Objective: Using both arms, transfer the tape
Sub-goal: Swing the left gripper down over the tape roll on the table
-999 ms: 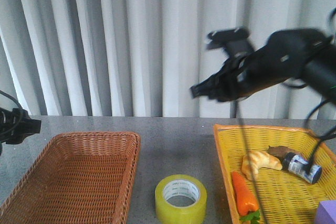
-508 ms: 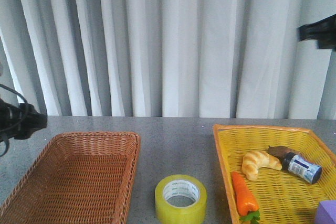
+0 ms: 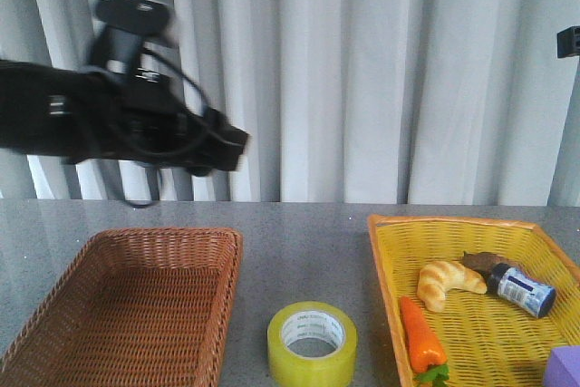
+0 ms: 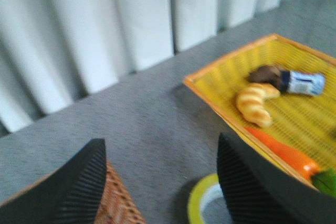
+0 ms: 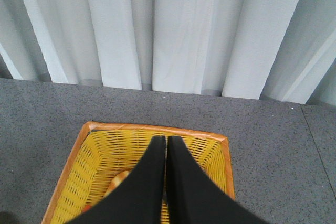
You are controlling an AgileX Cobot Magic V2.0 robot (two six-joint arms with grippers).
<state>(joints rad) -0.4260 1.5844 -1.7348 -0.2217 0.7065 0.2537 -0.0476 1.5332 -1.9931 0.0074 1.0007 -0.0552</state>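
Observation:
The tape (image 3: 312, 343), a yellow-green roll with a white core, lies flat on the grey table between the two baskets. Part of it shows in the left wrist view (image 4: 198, 205). My left arm reaches in high from the left, blurred. Its gripper (image 3: 228, 146) hangs well above the table, up and left of the tape. The left gripper (image 4: 161, 145) is open and empty, with the fingers (image 4: 84, 182) wide apart. My right gripper (image 5: 167, 141) is shut and empty, high above the yellow basket (image 5: 157, 128). Only a small black part of the right arm (image 3: 569, 43) shows in the front view.
A brown wicker basket (image 3: 136, 242) stands empty at the left. The yellow basket (image 3: 453, 222) at the right holds a croissant (image 3: 446, 282), a small bottle (image 3: 518, 287), a carrot (image 3: 420, 336) and a purple block (image 3: 565, 371). A white curtain hangs behind the table.
The right arm has swung from above the table's middle off to the right edge. The left arm has risen from the left edge and reached in above the brown basket.

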